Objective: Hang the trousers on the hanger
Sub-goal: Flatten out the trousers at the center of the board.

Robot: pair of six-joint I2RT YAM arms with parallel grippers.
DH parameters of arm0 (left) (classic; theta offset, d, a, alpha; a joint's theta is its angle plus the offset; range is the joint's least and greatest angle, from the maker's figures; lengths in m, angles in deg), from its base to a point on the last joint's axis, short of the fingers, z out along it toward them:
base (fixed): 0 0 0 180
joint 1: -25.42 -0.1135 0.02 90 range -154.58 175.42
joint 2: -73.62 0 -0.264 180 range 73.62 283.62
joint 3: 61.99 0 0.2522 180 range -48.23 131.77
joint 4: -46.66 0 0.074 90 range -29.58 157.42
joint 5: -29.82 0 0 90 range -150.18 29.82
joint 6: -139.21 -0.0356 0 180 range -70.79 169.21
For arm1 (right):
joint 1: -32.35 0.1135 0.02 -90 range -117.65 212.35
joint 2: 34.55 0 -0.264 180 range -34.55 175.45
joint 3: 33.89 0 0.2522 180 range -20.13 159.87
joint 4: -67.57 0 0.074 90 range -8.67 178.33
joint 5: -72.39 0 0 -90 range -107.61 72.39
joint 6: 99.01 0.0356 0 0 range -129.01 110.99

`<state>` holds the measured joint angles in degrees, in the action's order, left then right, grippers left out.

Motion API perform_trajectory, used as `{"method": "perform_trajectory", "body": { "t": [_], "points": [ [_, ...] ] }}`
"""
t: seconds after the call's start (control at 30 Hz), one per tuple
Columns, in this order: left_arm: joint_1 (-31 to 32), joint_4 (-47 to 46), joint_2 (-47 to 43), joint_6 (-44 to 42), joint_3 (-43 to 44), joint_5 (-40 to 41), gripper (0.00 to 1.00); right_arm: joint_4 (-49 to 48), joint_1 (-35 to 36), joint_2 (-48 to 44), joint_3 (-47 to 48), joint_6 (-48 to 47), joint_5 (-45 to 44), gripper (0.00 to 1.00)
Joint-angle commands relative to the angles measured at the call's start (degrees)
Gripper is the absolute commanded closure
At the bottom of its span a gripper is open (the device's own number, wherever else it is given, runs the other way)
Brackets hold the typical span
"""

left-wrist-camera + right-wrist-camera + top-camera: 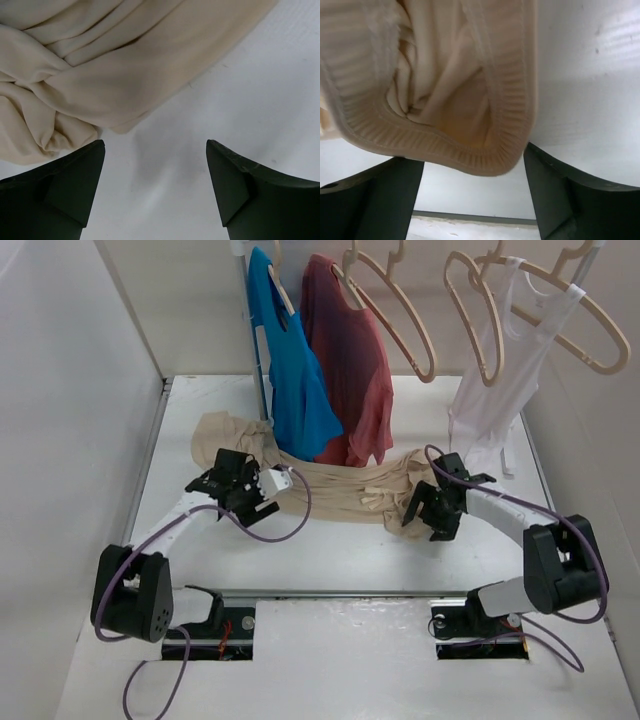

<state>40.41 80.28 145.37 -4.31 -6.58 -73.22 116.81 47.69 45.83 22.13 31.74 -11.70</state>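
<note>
Top external view: long, soft beige-tan fabric trousers [345, 483] lie crumpled across the worktop's middle, nearer its far edge, below the bare pale wooden loop-shaped hanger [398, 312] hanging above that edge. Step in hand, by judgement: a grasp. Left gripper [155, 172] is spread wide, the fabric just beyond its tips, not between them. Right gripper [472, 187] is likewise spread, the ribbed waistband [445, 145] at its tips. Next, the 2 grippers likely must close on cloth, then lift.

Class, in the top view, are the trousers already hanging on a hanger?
No, the trousers lie crumpled across the table.
</note>
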Motion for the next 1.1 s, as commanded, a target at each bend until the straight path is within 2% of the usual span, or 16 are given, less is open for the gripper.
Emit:
{"method": "perform_trajectory", "body": {
  "t": [0.0, 0.1, 0.13, 0.17, 0.2, 0.23, 0.27, 0.37, 0.53, 0.63, 0.67, 0.77, 0.97, 1.07],
  "points": [
    [0.75, -7.79, 3.92, -0.98, -0.69, 3.98, 0.2, -7.71, -1.7, 2.85, 0.54, -0.76, -0.11, 0.16],
    [0.75, -10.88, 9.63, -0.98, -0.08, 6.35, 0.22, -9.12, -2.32, 4.44, 1.68, -1.38, -1.25, 0.35],
    [0.75, -11.5, 10.95, -0.98, -0.08, 6.88, 0.25, -9.12, -2.32, 4.96, 2.38, -1.99, -1.25, 0.58],
    [0.75, -12.03, 12.09, -0.98, -0.08, 7.41, 0.29, -8.42, -2.32, 4.96, 2.39, -1.99, -1.25, 0.71],
    [0.75, -12.56, 14.1, -0.45, -0.08, 7.41, 0.43, -7.11, -2.93, 4.27, 3.78, -2.78, -0.56, 0.93],
    [0.75, -12.56, 14.82, -0.45, -0.08, 7.41, 0.52, -7.1, -2.94, 4.26, 4.4, -2.78, -0.55, 0.93],
    [0.75, -12.56, 15.44, 0.07, 0.45, 7.41, 0.62, -5.01, -2.94, 2.43, 5.19, -3.57, -0.55, 1.0],
    [0.75, -10.81, 15.54, 1.22, 0.45, 6.18, 1.0, -0.09, -6.09, -3.88, 9.58, -5.24, -1.25, 1.0],
    [-6.96, -5.45, 8.35, 0.18, 1.85, 2.32, 1.0, 5.55, -16.18, -12.08, 18.02, -7.18, 0.67, 1.0],
    [-12.85, 3.31, 4.04, -3.68, 6.23, -0.39, 1.0, 8.45, -17.71, -13.23, 23.73, -8.23, 2.69, 1.0],
    [-13.92, 3.35, 3.06, -4.66, 6.25, -0.93, 1.0, 8.98, -17.71, -13.23, 24.44, -8.23, 3.48, 1.0],
    [-16.55, 11.23, -0.71, -7.29, 10.55, -3.12, 1.0, 10.31, -18.32, -13.23, 26.46, -8.23, 5.15, 1.0],
    [-17.36, 30.04, -5.65, -18.19, 17.67, -5.77, 1.0, 12.76, -19.38, -13.76, 27.17, -8.23, 3.59, 1.0],
    [-15.78, 39.0, -8.11, -22.23, 16.72, -5.77, 1.0, 13.9, -20.43, -14.89, 25.95, -8.23, 1.92, 1.0]
  ]
}}
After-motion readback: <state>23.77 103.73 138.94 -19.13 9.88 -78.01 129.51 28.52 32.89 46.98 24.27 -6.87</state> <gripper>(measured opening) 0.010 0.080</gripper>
